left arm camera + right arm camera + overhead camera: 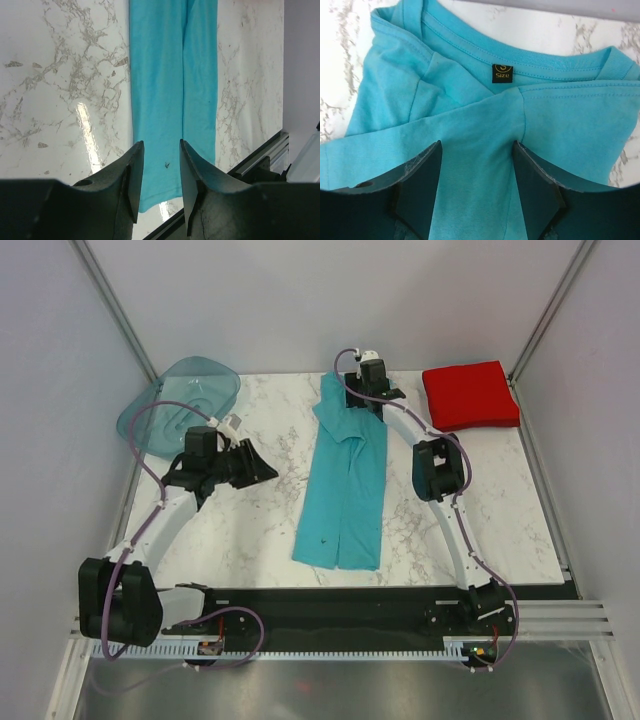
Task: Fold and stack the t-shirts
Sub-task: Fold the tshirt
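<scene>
The turquoise t-shirt (pixel 345 480) lies on the marble table, folded lengthwise into a long narrow strip, collar at the far end. The red t-shirt (pixel 470 394) sits as a folded square at the far right corner. My right gripper (pixel 366 392) hovers open over the turquoise shirt's collar end; in the right wrist view its jaws (pixel 476 145) stand apart above the folded sleeve (pixel 470 125), below the size label (pixel 502 73). My left gripper (pixel 258 466) is open and empty, left of the shirt; its wrist view shows the shirt's hem end (pixel 172 100) beyond the jaws (pixel 161 150).
A translucent teal plastic tray (pixel 185 395) lies at the far left corner of the table. The table's near edge with a black rail (pixel 350 598) runs in front of the shirt's hem. Grey walls close in both sides.
</scene>
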